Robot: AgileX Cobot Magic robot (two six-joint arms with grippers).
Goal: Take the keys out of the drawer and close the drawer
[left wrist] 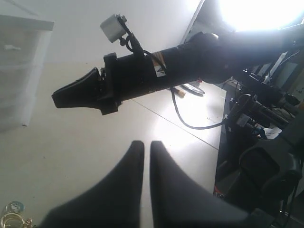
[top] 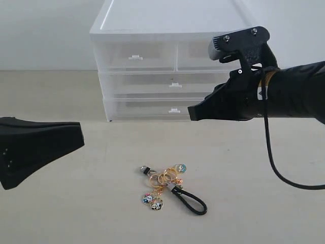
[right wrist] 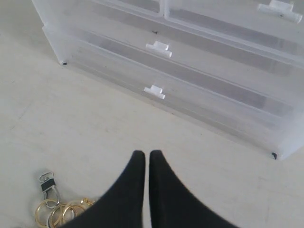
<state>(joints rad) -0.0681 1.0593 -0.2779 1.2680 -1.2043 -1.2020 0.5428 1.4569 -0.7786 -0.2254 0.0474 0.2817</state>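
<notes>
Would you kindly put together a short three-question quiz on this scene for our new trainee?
1. True or false: the keys lie on the table in front of the chest.
2. Multiple choice: the left half-width drawer is A) pulled out, B) pushed in flush, C) removed from the chest.
3. Fill in the blank: the left gripper and the right gripper both have their fingers ____ and hold nothing.

Key: 1 true; 2 B; 3 shut.
</notes>
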